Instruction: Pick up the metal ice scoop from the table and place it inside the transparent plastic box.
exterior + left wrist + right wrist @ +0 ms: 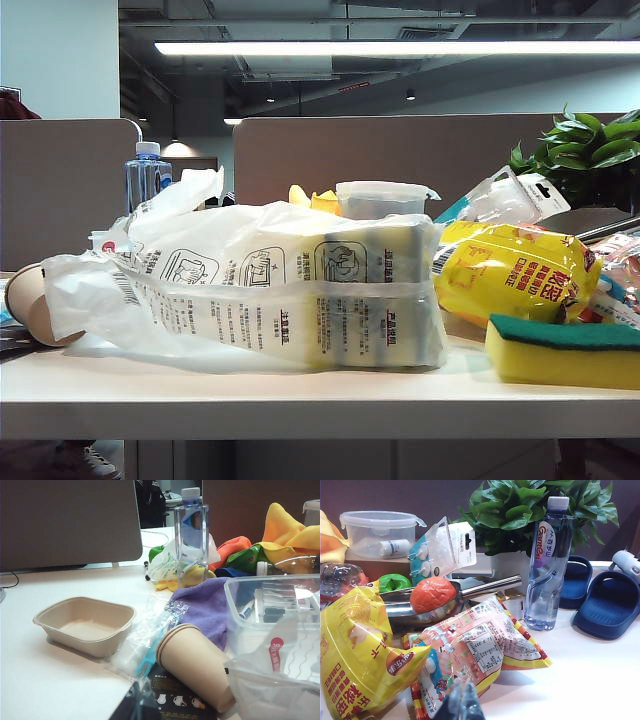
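Both left hand point(139, 703), right hand point(462, 706) low; ice scoop point(402, 611) holds orange ball point(432, 594).

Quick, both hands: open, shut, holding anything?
Left hand, low by the fallen paper cup: shut, empty.
Right hand, low by the snack bags: shut, empty.

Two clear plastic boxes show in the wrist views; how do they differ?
The lidded box stands raised on a brown block, shut, with a small white tube inside. The open box sits on the table beside the purple cloth, lidless, holding pens. Both are transparent.
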You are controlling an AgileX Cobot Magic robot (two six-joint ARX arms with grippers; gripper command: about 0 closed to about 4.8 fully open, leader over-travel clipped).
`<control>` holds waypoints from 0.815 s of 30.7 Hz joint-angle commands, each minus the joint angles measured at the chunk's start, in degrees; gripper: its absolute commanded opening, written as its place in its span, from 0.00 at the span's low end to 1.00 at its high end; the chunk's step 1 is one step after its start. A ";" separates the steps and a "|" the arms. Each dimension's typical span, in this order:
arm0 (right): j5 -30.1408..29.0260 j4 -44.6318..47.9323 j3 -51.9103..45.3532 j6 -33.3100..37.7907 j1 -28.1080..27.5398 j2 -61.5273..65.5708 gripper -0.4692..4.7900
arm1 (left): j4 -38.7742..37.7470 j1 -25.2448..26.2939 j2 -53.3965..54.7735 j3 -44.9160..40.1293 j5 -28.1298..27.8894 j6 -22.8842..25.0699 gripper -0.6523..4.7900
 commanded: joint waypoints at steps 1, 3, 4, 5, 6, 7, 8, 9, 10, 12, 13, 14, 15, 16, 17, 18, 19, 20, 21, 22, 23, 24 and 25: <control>-0.11 0.94 0.13 0.13 0.02 0.00 0.11 | 0.57 -0.02 0.07 0.09 0.24 0.24 0.11; -0.11 0.94 0.13 0.13 0.02 0.00 0.11 | 0.57 -0.02 0.07 0.09 0.24 0.24 0.11; -0.11 0.94 0.13 0.13 0.02 0.00 0.11 | 0.57 -0.02 0.07 0.09 0.24 0.24 0.11; -0.11 0.94 0.13 0.13 0.02 0.00 0.11 | 0.57 -0.02 0.07 0.09 0.24 0.24 0.11; -0.11 0.94 0.13 0.13 0.02 0.00 0.11 | 0.57 -0.02 0.07 0.09 0.24 0.24 0.11; -0.11 0.94 0.13 0.11 0.02 0.00 0.11 | 0.57 -0.02 0.07 0.09 0.24 0.24 0.11; -0.11 0.94 0.13 0.13 0.02 0.00 0.11 | 0.57 -0.02 0.07 0.11 0.24 0.24 0.11; -0.11 0.94 0.13 0.13 0.02 0.00 0.11 | 0.50 -0.02 0.07 0.15 0.24 0.24 0.11; -0.11 0.94 0.13 0.13 0.02 0.00 0.11 | 0.46 -0.02 0.07 0.22 0.24 0.24 0.11; -0.13 0.94 0.13 0.13 0.02 0.00 0.11 | 0.33 -0.02 0.07 0.35 0.24 0.24 0.11; -0.11 0.94 0.13 0.13 0.02 0.00 0.11 | -1.73 -0.02 0.07 1.14 0.24 0.24 0.11; -0.13 0.94 0.13 0.13 0.02 0.00 0.11 | -3.48 -0.02 0.09 1.81 0.24 0.24 0.11; -0.11 0.94 0.13 0.13 0.02 0.00 0.11 | -6.14 -0.02 0.09 2.82 0.24 0.24 0.11; -0.13 0.94 0.13 0.13 0.02 0.00 0.11 | -8.46 -0.02 0.15 3.69 0.22 0.24 0.11; -0.11 0.94 0.13 0.13 0.02 0.00 0.11 | -10.62 -0.02 0.42 4.59 0.24 0.24 0.11; -0.11 0.94 0.13 0.13 0.02 0.00 0.11 | -15.41 -0.04 1.05 6.62 0.24 0.24 0.11; -0.11 0.96 0.13 0.13 0.02 0.00 0.11 | -18.16 -0.04 1.68 7.91 0.24 0.24 0.11; -0.11 0.94 0.13 0.13 0.02 0.00 0.11 | -20.44 -0.04 2.43 9.09 0.24 0.24 0.11; -0.11 0.94 0.13 0.13 0.02 0.00 0.11 | -23.06 -0.04 3.58 10.67 0.24 0.24 0.11; -0.13 0.94 0.13 0.13 0.02 0.00 0.11 | -24.98 -0.04 4.61 11.93 0.22 0.24 0.11; -0.11 0.94 0.13 0.13 0.02 0.00 0.11 | -26.67 -0.04 5.68 13.25 0.24 0.24 0.11; -0.11 0.94 0.13 0.13 0.02 0.00 0.11 | -28.35 -0.07 7.15 14.86 0.24 0.24 0.11; -0.11 0.94 0.13 0.13 0.02 0.00 0.11 | -29.38 -0.07 8.41 16.20 0.24 0.24 0.11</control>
